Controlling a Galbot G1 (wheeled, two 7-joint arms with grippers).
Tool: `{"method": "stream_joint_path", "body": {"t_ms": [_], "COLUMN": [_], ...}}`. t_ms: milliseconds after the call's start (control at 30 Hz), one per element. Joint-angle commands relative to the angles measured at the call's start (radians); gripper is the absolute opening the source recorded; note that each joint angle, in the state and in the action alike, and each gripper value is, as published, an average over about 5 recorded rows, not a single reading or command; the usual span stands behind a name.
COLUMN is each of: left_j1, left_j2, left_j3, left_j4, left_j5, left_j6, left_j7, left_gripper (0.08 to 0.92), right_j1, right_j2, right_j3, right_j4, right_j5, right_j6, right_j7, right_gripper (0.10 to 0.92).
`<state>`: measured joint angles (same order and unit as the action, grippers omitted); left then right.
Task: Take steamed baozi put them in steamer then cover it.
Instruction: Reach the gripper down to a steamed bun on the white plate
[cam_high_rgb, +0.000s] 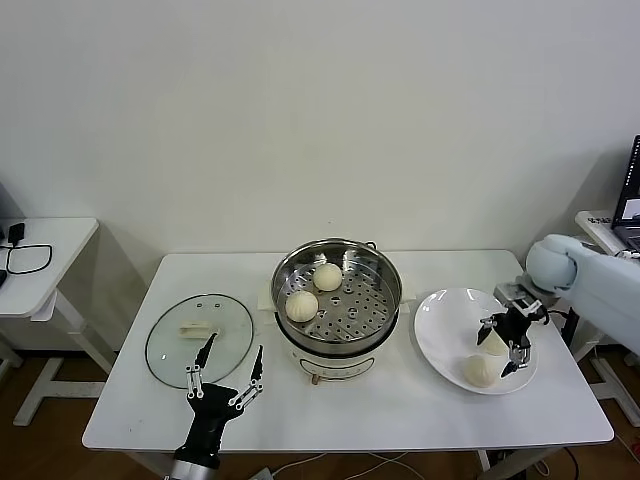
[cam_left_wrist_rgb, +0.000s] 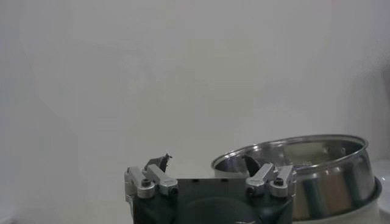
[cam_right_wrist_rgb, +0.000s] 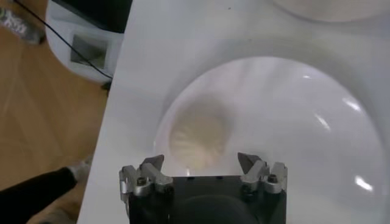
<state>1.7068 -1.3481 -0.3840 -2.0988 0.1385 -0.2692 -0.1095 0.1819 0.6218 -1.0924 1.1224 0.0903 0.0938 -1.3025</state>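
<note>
— Two baozi (cam_high_rgb: 314, 291) in the steamer (cam_high_rgb: 385, 268)?
— Yes; two more right of it, on the plate (cam_high_rgb: 440, 330).
— Grippers?
— Right gripper (cam_high_rgb: 503, 338) spread over those (none gripped); left gripper (cam_high_rgb: 224, 368) spread, left of the steamer.

Lab or office test room, not a kitchen.
Bare white wall (cam_high_rgb: 300, 120), white work table (cam_high_rgb: 430, 400), side desk (cam_high_rgb: 50, 250) with cables (laptop (cam_high_rgb: 630, 195) at right).

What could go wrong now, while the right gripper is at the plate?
The right gripper is open over two baozi lying close together on the white plate; closing could nudge the second bun toward the rim. The soft dough may also dent. The steamer is well to the left, so a loose grip risks a drop.
</note>
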Motion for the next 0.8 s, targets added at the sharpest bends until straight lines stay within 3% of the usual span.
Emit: {"method": "stream_joint_path", "body": {"t_ms": [33,467,800], "left_j1": [-0.001,-0.012,-0.013], "left_j2": [0.0,0.0,0.002], "left_j3": [0.0,-0.008,-0.008], "left_j4": [0.008,0.013,0.008], "left_j5": [0.001,-0.003,-0.003], "left_j6": [0.0,0.001,0.0], "left_j7": [0.0,-0.001,-0.001], "left_gripper": [0.823,0.823,0.823], "right_j1": [-0.095,-0.07,0.039], "right_j2": [0.022,0.058,0.043], "right_j3": [0.042,0.013,-0.045], "right_j4": [-0.032,-0.052,-0.011], "right_j5": [-0.017,-0.011,0.014], "right_j6": [0.007,-0.007,-0.014], "right_j7": [0.022,0.055,0.049], "right_gripper": [0.823,0.814,0.66]}}
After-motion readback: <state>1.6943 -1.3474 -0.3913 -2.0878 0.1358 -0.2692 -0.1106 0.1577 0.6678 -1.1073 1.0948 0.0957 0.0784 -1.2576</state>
